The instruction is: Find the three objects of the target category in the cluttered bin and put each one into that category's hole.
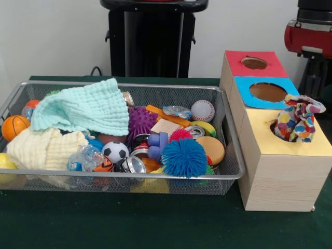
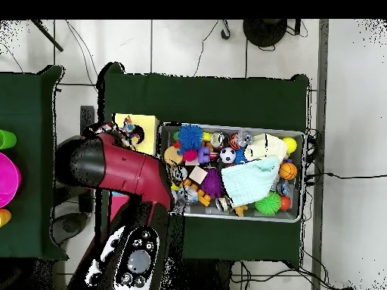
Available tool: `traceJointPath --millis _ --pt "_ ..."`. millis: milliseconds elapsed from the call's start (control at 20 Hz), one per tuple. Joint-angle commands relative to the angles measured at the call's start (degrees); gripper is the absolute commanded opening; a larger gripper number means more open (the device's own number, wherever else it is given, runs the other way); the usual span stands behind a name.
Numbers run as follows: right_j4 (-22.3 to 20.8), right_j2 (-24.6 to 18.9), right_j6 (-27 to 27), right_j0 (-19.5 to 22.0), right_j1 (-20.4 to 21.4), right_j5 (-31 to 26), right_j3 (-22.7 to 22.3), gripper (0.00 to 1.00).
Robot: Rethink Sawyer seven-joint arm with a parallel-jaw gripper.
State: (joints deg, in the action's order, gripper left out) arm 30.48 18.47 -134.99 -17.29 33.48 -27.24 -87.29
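Note:
The wire mesh bin [image 1: 236,174] holds a heap of toys, balls and cloths; it also shows in the overhead view [image 2: 298,136]. One blotched cloth piece [image 1: 296,120] sits bunched in the yellow-surround hole [image 1: 270,127] of the wooden box, half sticking out; it also shows in the overhead view [image 2: 130,130]. No other blotched cloth shows in the bin. The arm's red joint [image 1: 307,37] hangs behind the box's right end, with the dark gripper [image 1: 314,78] below it, at the cloth. The arm [image 2: 113,165] covers most of the box from above.
A mint-green waffle cloth [image 1: 85,109] and a cream waffle cloth [image 1: 41,148] lie at the bin's left. A blue spiky ball [image 1: 184,158], soccer ball [image 1: 115,151], baseball [image 1: 202,110] and purple spiky ball [image 1: 141,122] crowd the rest. Blue-surround [image 1: 267,92] and red-surround [image 1: 254,63] holes lie behind the yellow one.

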Motion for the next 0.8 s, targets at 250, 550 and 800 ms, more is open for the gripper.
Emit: traceJointPath --millis 250,550,800 --pt "-3.51 -3.88 -4.86 1.24 -2.41 -3.50 -3.91 0.00" --pt "-3.24 -4.71 -5.10 1.10 -4.49 -0.83 -3.54 0.00" --pt "-2.81 -4.57 -6.16 0.17 -5.33 -0.78 -3.35 0.00"
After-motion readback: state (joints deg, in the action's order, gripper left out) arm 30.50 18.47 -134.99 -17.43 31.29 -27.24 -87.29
